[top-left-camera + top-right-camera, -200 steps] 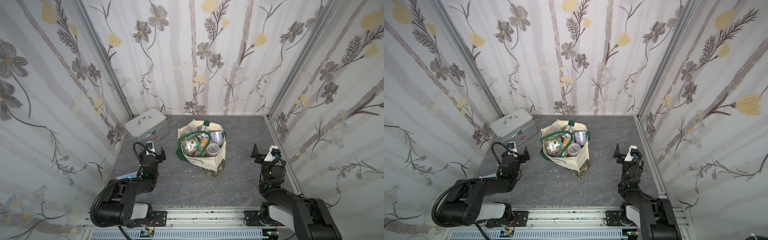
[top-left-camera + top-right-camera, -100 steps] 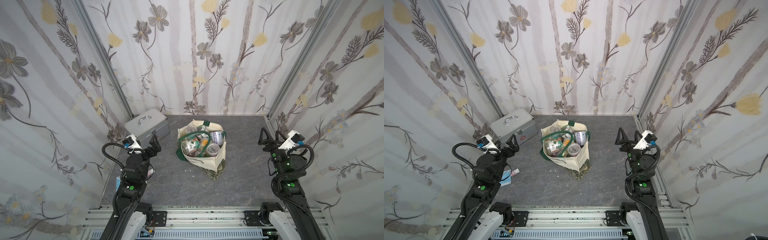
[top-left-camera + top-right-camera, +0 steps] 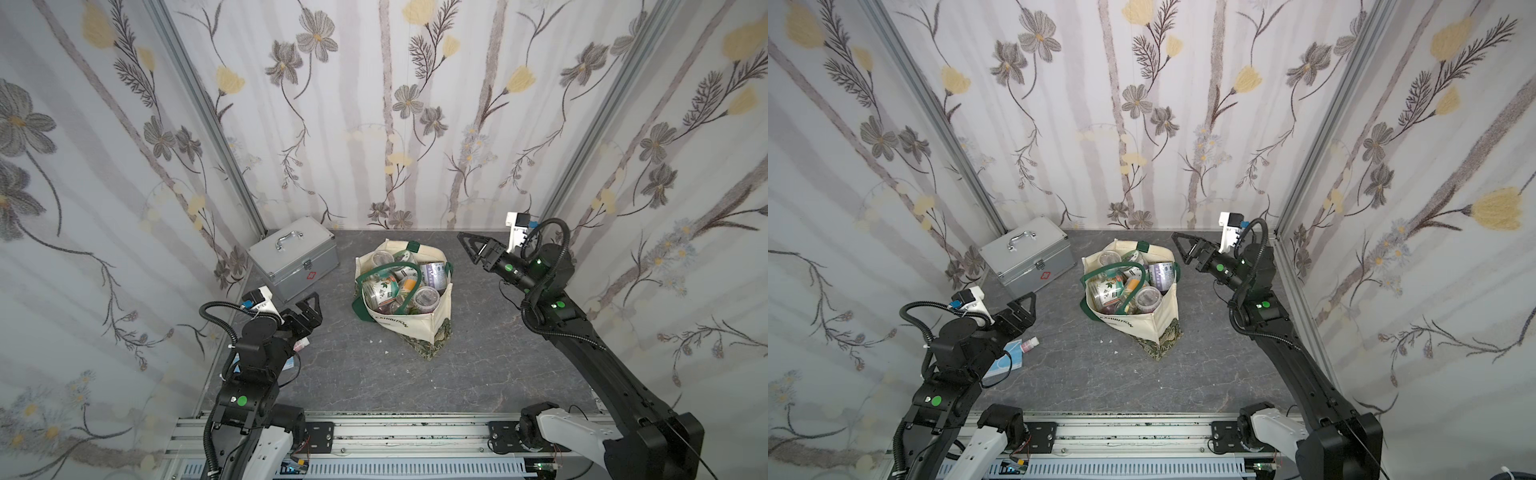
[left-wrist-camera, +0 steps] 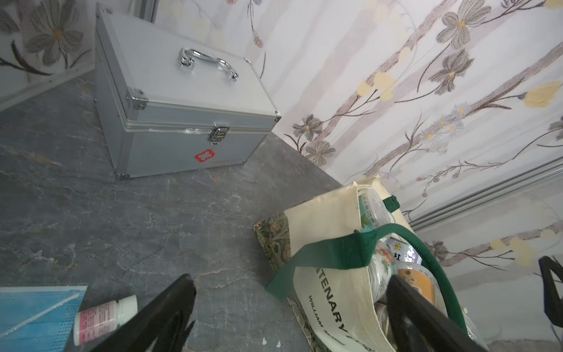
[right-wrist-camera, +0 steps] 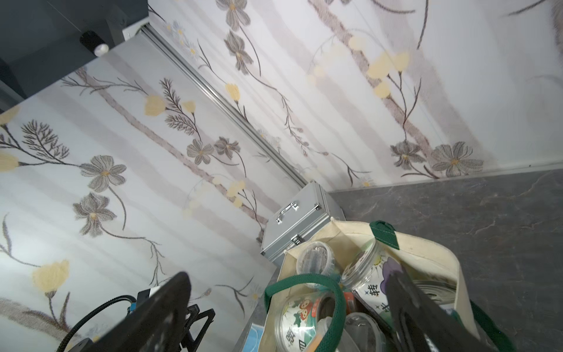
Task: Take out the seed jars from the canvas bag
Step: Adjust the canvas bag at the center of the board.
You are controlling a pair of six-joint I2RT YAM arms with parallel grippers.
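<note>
You are raising both arms toward the bag (image 3: 415,326). Your left pincer (image 3: 308,308) and right pincer (image 3: 468,248) are staying wide and empty, so the jars (image 3: 392,286) are still waiting inside.

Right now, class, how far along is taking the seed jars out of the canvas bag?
Done: nothing; every visible seed jar lies inside the canvas bag. In hand: nothing; the left gripper and right gripper are open and empty, either side of the bag. Left: lifting every jar out onto the table.
</note>
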